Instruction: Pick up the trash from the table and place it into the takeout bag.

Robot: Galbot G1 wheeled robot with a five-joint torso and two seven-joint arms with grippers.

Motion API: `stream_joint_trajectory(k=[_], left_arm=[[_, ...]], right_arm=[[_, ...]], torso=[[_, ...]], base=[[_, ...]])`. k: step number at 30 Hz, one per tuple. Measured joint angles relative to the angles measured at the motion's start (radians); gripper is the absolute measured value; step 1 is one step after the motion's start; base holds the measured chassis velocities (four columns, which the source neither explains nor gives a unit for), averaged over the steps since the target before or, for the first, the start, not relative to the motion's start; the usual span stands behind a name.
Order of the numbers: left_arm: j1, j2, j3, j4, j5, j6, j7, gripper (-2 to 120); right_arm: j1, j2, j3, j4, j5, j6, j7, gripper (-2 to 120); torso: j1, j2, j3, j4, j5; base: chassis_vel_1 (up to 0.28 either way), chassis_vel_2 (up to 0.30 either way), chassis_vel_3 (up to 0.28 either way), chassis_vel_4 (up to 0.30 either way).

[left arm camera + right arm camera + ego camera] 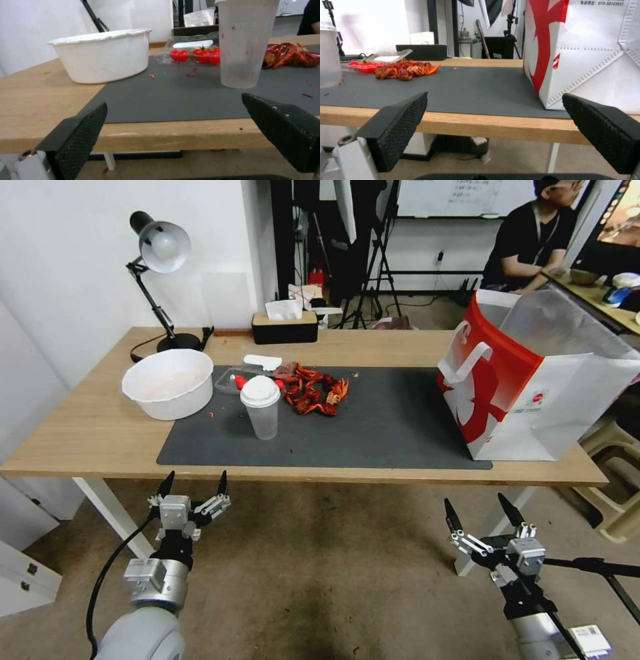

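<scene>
Both grippers — left gripper (193,484), right gripper (483,511) — hung spread and empty in front of the table (80,433); the lidded clear cup (261,407) wanted a level mid-body grasp.

Left gripper (193,485): two pointed black fingers (78,140) with cross-hatched grip pads, mounted on a silver-grey metal block with small screws. Behind it, a black wrist segment, a silver collar and a rounded grey forearm; a black cable loops alongside. Right gripper (483,510): same black pointed fingers (400,125), silver linkage, black wrist.
</scene>
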Motion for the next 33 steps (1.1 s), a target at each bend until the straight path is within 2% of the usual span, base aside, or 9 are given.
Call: stream_joint_trajectory(k=[12,15,21,25,28,30,32,33], left_arm=[[-0.002,-0.021,0.005,0.006,-0.009,-0.022,0.009,100],[-0.020,-0.023,0.038,-0.008,-0.035,-0.029,-0.020,100],[-0.086,-0.026,0.067,-0.040,-0.059,-0.031,-0.015,100],[-0.162,-0.024,0.096,-0.028,-0.092,-0.026,0.025,100],[-0.164,-0.024,0.098,-0.026,-0.094,-0.024,0.027,100],[-0.187,-0.021,0.110,-0.003,-0.116,-0.026,0.052,100],[-0.233,-0.007,0.125,0.047,-0.143,-0.055,0.104,100],[-0.233,-0.007,0.125,0.047,-0.143,-0.055,0.104,100]], right_arm=[[0.008,-0.004,0.000,-0.003,0.003,-0.012,0.000,100],[0.002,-0.004,0.002,0.001,0.003,-0.010,-0.001,100],[-0.010,-0.003,0.006,0.012,0.003,-0.003,-0.002,100],[-0.010,0.002,0.006,0.025,-0.001,-0.005,-0.002,100],[-0.010,0.002,0.006,0.026,-0.001,-0.005,-0.002,100],[-0.013,0.004,0.005,0.030,-0.003,-0.006,-0.002,100],[-0.014,0.006,0.005,0.030,-0.010,-0.006,-0.002,100],[-0.014,0.006,0.005,0.030,-0.010,-0.006,-0.002,100]], torso=[[0.000,0.000,0.000,0.0001,0.0000],[0.000,0.000,0.000,0.0001,-0.0001],[0.000,0.000,0.000,-0.0001,0.0001],[0.000,0.000,0.000,-0.0001,0.0000],[0.000,0.000,0.000,0.0000,0.0000],[0.000,0.000,0.000,0.0001,-0.0001],[0.000,0.000,0.000,0.0000,-0.0002],[0.000,0.000,0.000,0.0000,-0.0002]], base=[[0.000,0.000,0.000,0.000],[0.000,0.000,0.000,0.000],[0.000,0.000,0.000,0.000],[0.000,0.000,0.000,0.000],[0.000,0.000,0.000,0.000],[0.000,0.000,0.000,0.000],[0.000,0.000,0.000,0.000],[0.000,0.000,0.000,0.000]])
